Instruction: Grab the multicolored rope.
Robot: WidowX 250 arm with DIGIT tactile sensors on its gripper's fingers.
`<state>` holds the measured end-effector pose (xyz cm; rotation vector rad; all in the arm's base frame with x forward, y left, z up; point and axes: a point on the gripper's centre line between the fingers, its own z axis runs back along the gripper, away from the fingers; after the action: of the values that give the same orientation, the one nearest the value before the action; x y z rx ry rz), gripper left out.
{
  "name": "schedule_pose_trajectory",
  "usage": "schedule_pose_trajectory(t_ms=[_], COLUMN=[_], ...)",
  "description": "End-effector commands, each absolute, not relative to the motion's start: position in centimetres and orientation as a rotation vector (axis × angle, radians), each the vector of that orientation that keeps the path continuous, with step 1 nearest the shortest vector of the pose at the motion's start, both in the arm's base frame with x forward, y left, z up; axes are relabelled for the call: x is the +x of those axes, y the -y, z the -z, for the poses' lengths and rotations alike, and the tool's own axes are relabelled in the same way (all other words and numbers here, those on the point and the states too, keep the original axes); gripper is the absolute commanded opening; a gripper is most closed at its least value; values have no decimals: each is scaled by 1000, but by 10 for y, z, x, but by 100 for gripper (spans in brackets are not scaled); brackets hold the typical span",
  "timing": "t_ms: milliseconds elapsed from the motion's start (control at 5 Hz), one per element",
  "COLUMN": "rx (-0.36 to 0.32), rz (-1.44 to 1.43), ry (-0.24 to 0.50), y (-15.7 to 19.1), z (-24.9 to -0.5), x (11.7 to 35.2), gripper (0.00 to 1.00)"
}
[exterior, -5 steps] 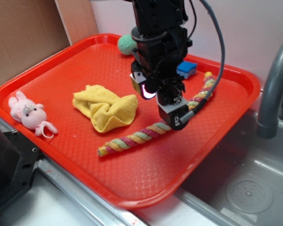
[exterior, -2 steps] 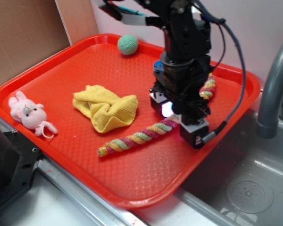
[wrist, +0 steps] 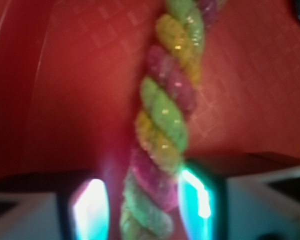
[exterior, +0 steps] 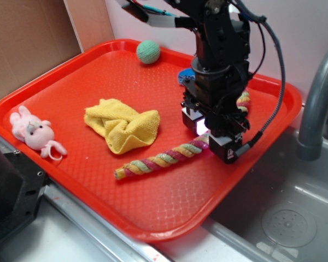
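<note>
One long twisted cord of yellow, pale green and magenta-pink strands, the multicolored rope (exterior: 169, 158), lies across the shallow red plastic tray (exterior: 54, 82), which sits beside a steel sink. One end of the rope points toward the tray's near edge; it runs back under the black robot arm toward the tray's far right corner. The hand (exterior: 210, 134) is low over the rope's middle stretch, and in the wrist view the rope (wrist: 162, 135) passes straight between the two fingers (wrist: 195, 197), which stand open on either side with a gap still showing on the left. To grip well, the hand probably wants to settle until the fingertips reach the tray floor beside the cord, stay centred so both pads meet it together, then close firmly enough to compress the soft twist without letting it roll sideways. A crumpled yellow terry cloth (exterior: 123, 124) lies toward the tray's middle, clear of the fingers; a pink plush bunny (exterior: 33, 131) rests near the tray's left rim, and a green knitted ball (exterior: 148, 51) sits at its far edge.
</note>
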<state>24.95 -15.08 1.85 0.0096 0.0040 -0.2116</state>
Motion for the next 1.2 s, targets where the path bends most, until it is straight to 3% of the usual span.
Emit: schedule_pose_trajectory(t_ms=[0,200,400,600,1000], rx=[-1,31,78,79,119], rz=[279,266,76,-55,-145], ry=[20,76,107,126,97], y=[151,150,142,111,60], z=[-59,-109,-158,-197,-203], x=[236,219,193,176,179], gripper=[0,0,0,0,0])
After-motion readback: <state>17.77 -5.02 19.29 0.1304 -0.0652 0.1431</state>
